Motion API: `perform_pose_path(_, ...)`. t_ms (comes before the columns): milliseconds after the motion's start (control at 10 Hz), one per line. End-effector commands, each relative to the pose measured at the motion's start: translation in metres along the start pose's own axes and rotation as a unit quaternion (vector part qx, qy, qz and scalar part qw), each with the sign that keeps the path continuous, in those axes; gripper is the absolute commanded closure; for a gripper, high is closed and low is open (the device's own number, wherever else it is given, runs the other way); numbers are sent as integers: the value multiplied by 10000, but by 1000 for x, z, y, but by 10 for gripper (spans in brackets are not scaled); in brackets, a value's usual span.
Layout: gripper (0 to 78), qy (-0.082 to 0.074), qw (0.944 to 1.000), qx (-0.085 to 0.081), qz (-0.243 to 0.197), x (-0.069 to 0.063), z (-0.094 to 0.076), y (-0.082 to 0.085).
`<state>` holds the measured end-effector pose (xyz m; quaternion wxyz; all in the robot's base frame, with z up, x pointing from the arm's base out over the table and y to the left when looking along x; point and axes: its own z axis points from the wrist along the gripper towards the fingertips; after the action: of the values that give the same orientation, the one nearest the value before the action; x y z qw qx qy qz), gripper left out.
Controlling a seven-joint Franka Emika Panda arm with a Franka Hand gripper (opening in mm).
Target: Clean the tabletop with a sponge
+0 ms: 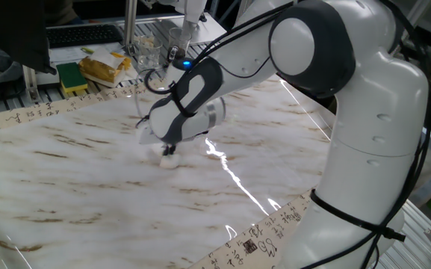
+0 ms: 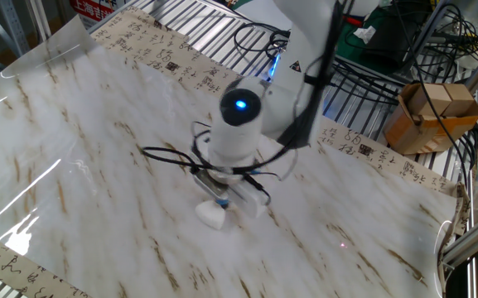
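Sponge (image 2: 212,216) sits pinched in my claw (image 1: 169,152), pressed onto the tabletop (image 1: 66,179) near its middle, well away from every edge. If I press unevenly, I judge the soft block could squirm out of my grip.

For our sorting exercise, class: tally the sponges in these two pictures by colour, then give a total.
White: 1, the small white soft sponge block under the gripper on the white marble-look tabletop.
Green-and-yellow: 1, the rectangular green-and-yellow sponge beyond the tabletop's far edge.
Total: 2
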<state>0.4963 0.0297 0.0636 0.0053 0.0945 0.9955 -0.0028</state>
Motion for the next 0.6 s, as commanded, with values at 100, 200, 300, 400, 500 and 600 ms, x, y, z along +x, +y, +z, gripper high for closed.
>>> perform_pose_path(100, 764, 68, 9990, 60, -443, -8, 2, -53)
perform_pose_path(200, 764, 67, 9988, 66, -476, -8, 2, -57)
perform_pose_path(300, 764, 96, 9978, 105, -651, -12, -5, -74)
perform_pose_path(400, 764, 103, 9975, 111, -688, -13, -7, -78)
perform_pose_path(500, 764, 149, 9966, 127, -804, -15, -13, -92)
perform_pose_path(600, 764, 152, 9962, 155, -847, -15, -15, -97)
